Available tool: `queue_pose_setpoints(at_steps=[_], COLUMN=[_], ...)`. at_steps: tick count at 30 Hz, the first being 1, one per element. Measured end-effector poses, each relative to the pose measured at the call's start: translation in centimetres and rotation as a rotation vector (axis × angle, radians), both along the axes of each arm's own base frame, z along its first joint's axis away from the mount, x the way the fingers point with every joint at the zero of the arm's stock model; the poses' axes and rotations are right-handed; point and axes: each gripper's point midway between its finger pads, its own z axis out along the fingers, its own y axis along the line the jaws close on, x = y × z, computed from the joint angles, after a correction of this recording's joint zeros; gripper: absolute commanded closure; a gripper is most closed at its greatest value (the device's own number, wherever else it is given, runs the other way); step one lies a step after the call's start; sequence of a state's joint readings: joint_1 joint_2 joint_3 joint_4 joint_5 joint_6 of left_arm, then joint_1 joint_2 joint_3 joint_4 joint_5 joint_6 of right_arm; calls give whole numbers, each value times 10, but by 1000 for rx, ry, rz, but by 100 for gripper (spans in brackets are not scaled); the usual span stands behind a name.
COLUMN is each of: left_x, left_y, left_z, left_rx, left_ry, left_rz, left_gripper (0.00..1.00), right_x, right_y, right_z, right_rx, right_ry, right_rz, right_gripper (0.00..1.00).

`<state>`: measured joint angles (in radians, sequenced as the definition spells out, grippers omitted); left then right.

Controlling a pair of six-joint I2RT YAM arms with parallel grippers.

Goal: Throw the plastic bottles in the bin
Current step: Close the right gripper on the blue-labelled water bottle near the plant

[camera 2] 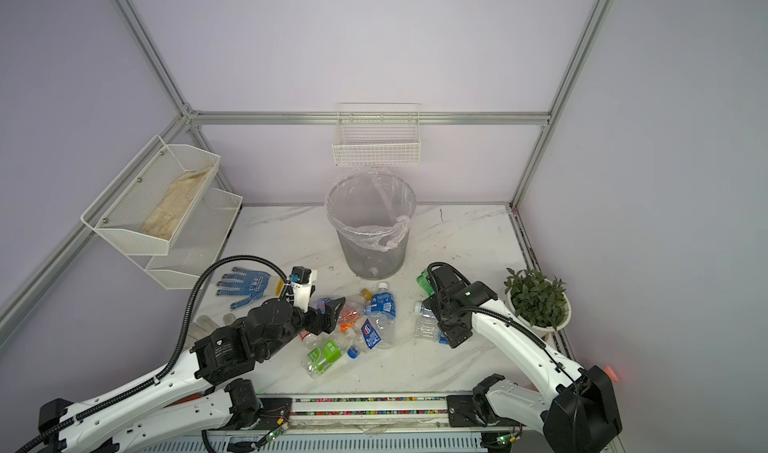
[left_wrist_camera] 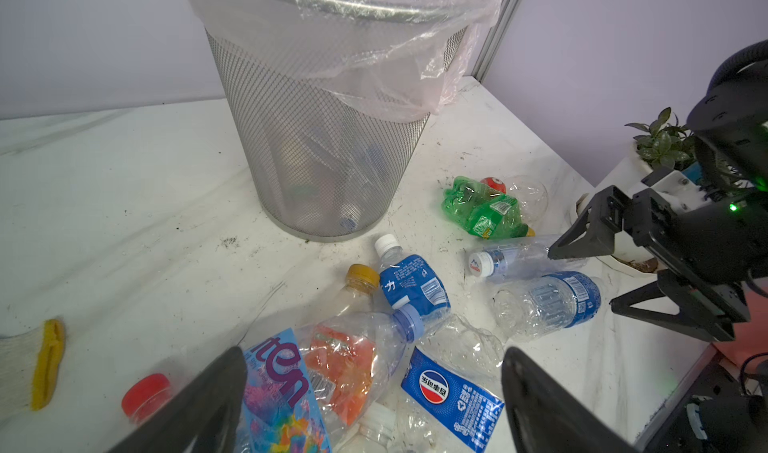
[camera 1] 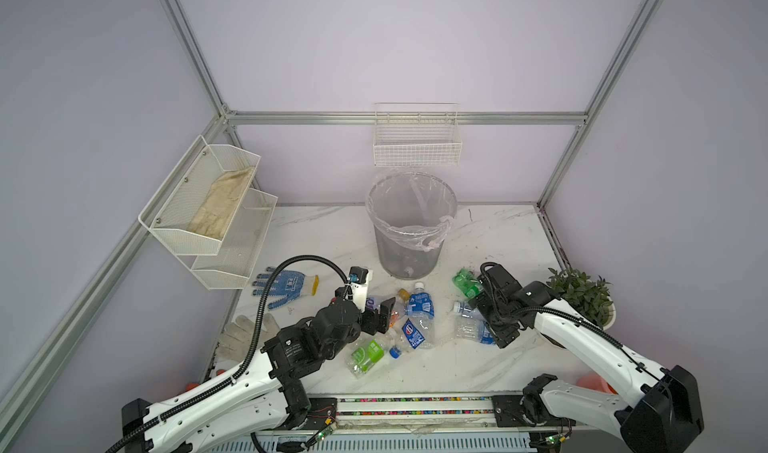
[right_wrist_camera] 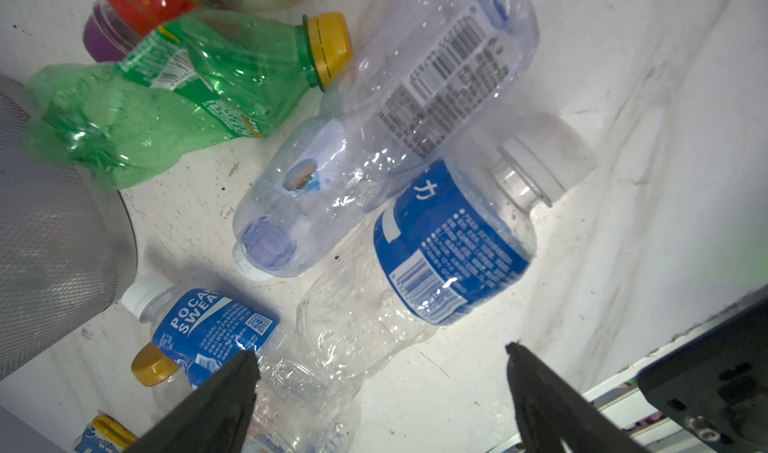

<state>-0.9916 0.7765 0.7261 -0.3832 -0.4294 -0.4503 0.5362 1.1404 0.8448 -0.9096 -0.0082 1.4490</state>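
The bin (camera 1: 409, 226) (camera 2: 370, 222) (left_wrist_camera: 324, 139) stands at the back middle of the table, with a few bottles showing through its mesh. Several plastic bottles lie in front of it. My left gripper (camera 1: 384, 316) (camera 2: 332, 314) (left_wrist_camera: 374, 355) is open over an orange-labelled bottle (left_wrist_camera: 345, 359), between a colourful-labelled bottle (left_wrist_camera: 278, 388) and a Pepsi-labelled one (left_wrist_camera: 453, 397). My right gripper (camera 1: 490, 324) (camera 2: 444, 324) (right_wrist_camera: 380, 353) hangs open above a clear blue-labelled bottle (right_wrist_camera: 449, 239) (left_wrist_camera: 548, 301). A crushed green bottle (camera 1: 465, 282) (right_wrist_camera: 158, 98) lies beside it. A green-labelled bottle (camera 1: 365, 353) lies nearer the front.
A blue-dotted glove (camera 1: 286, 287) and a white glove (camera 1: 241, 332) lie at the left. A potted plant (camera 1: 582, 297) stands close behind my right arm. White wire baskets (camera 1: 417, 139) (camera 1: 208, 206) hang on the back and left walls.
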Motion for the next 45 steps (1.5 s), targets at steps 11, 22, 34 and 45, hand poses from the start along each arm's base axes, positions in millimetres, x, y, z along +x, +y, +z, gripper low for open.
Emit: queue_pose_setpoints(at_steps=[11, 22, 34, 45], left_x=[-3, -7, -10, -11], left_y=[3, 8, 12, 15], left_z=[-3, -11, -11, -11], left_rx=[-18, -22, -27, -28], left_ry=[10, 20, 22, 19], left_rz=[11, 16, 17, 23], left_gripper=[6, 7, 6, 7], right_x=[-4, -7, -10, -13], right_y=[8, 10, 12, 2], right_z=[-39, -69, -76, -43], right_rx=[26, 51, 71, 88], right_ry=[77, 131, 131, 31], right_rz=[10, 2, 4, -31], right_gripper=[5, 9, 47, 69])
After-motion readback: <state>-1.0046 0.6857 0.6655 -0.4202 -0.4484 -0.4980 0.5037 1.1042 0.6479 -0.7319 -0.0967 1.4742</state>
